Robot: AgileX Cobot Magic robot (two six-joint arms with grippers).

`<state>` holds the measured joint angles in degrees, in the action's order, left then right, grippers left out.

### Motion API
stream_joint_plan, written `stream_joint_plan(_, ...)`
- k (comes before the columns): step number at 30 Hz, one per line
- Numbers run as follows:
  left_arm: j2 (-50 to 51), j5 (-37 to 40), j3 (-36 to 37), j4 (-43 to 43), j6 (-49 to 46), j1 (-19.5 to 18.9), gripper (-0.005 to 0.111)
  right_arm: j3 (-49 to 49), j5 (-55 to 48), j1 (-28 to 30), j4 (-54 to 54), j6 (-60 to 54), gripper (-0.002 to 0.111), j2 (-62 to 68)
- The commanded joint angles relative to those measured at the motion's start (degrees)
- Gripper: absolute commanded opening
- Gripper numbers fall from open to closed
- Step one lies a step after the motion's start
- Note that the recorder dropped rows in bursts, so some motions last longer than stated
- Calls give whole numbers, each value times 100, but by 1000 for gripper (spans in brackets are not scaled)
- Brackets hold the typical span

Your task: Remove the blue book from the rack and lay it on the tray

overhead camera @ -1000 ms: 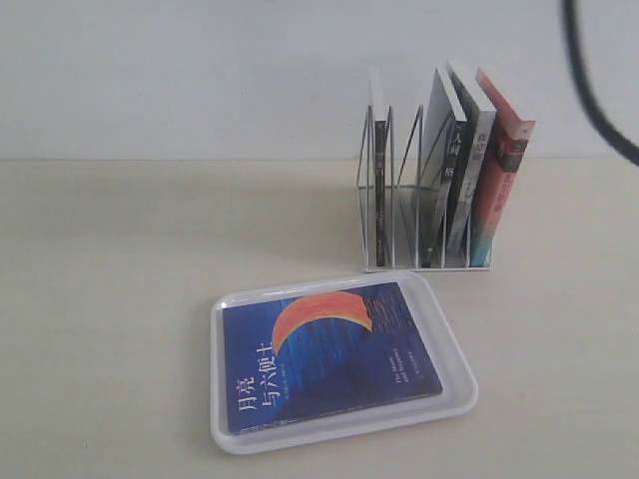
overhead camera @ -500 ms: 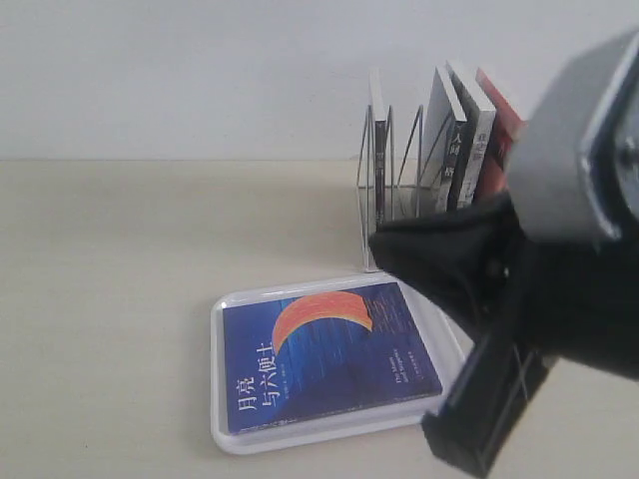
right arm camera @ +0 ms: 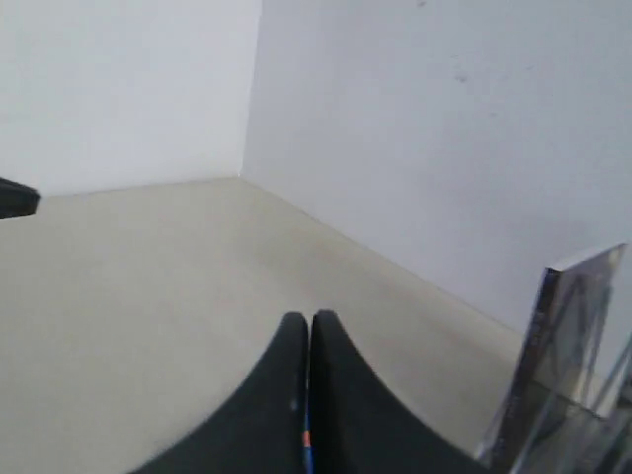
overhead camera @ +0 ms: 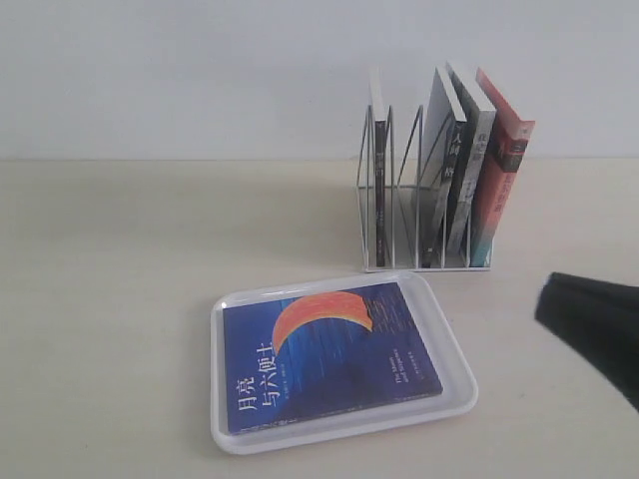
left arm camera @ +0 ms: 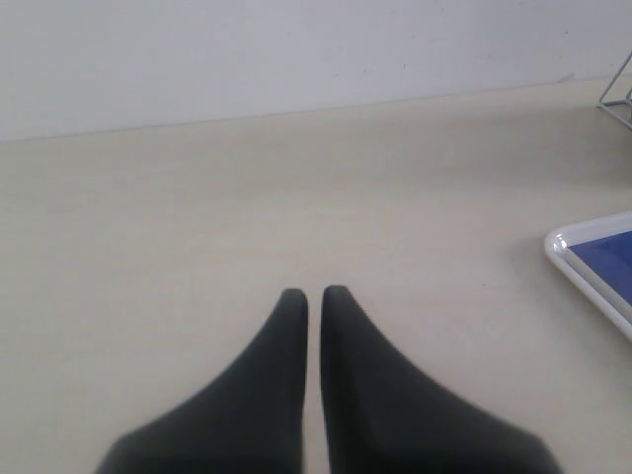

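The blue book [overhead camera: 329,354] lies flat, cover up, inside the white tray [overhead camera: 457,394] in front of the rack [overhead camera: 399,220]. Only a black part of my right gripper [overhead camera: 589,329] shows at the right edge of the exterior view, off the tray and apart from the book. In its wrist view the right gripper [right arm camera: 309,318] is shut above bare table, with a thin blue and orange sliver showing between its fingers. My left gripper [left arm camera: 314,294] is shut and empty over the table, with the tray's corner [left arm camera: 583,272] and the blue book [left arm camera: 614,259] off to one side.
The rack holds a white book [overhead camera: 377,170] in one slot, and a grey, a black-spined [overhead camera: 457,185] and a red-and-teal book [overhead camera: 499,180] leaning together at its right. A rack book's edge [right arm camera: 568,336] shows in the right wrist view. A white wall stands behind the table.
Half a second ago the right arm filled the right of the exterior view, in front of the rack and tray. It has since drawn back to the lower right edge. The book and tray have not moved.
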<state>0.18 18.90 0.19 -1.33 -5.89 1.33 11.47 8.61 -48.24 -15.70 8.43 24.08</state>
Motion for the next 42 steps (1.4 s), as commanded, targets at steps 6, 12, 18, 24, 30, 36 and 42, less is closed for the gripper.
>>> stream_joint_plan(6, -18, -91, -19, -14, -13, -11, 5, -715, 120, 2187, 107, 564, 0, -1394)
stream_joint_plan(12, -18, -91, -19, -14, -13, -11, 5, -1147, 138, 3821, 107, 1177, 0, -1637)
stream_joint_plan(18, -18, -91, -19, -14, -13, -11, 5, -1147, -195, 4670, 107, 1270, 0, -1666)
stream_joint_plan(24, -18, -91, -19, -14, -13, -11, 5, -1147, -613, 4708, 93, 1222, 0, -1666)
stream_joint_plan(30, -18, -91, -19, -14, -13, -11, 5, -1147, -721, 4708, 118, 1033, 0, -1666)
stream_joint_plan(36, -18, -91, -19, -14, -13, -11, 5, -1147, -769, 4708, 1798, -771, 0, -1666)
stream_joint_plan(42, -18, -91, -19, -14, -13, -11, 5, -1147, -1084, 4708, 1907, -885, 0, -1689)
